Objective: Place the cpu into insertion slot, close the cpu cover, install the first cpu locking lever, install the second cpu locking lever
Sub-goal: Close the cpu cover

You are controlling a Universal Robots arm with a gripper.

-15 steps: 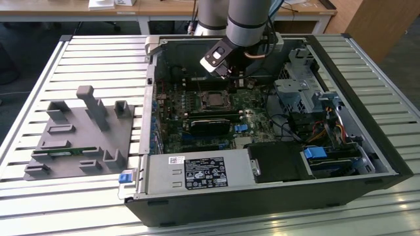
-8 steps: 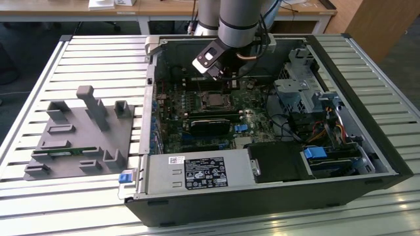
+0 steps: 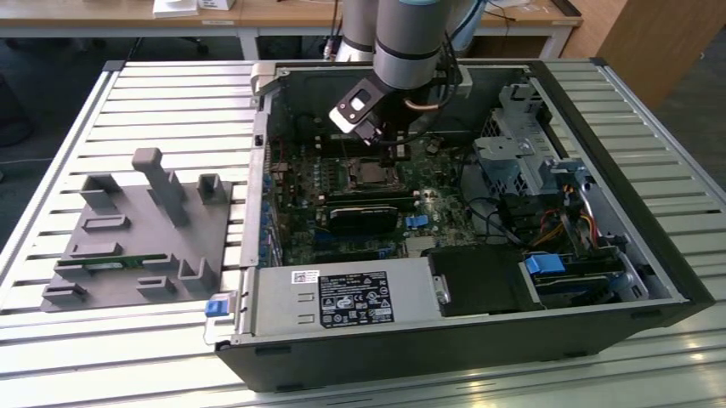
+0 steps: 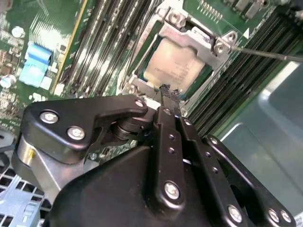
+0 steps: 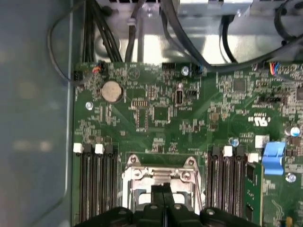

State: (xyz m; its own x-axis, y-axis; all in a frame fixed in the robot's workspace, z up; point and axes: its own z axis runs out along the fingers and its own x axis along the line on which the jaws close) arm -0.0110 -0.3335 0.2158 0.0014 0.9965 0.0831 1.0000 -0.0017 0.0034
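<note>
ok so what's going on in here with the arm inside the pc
A robot arm is reaching into an open computer case, with its end effector down at the insertion slot on the green board. The cpu is already seated there, and the cpu cover lies over it, the chip showing through its window. The end effector is shut, its tip at the cover's edge. A thin locking lever sticks out beside the socket; whether it is latched is unclear.

Tan cpu (image 4: 173,66) seated w/ cpu cover (image 4: 191,37) down
</note>
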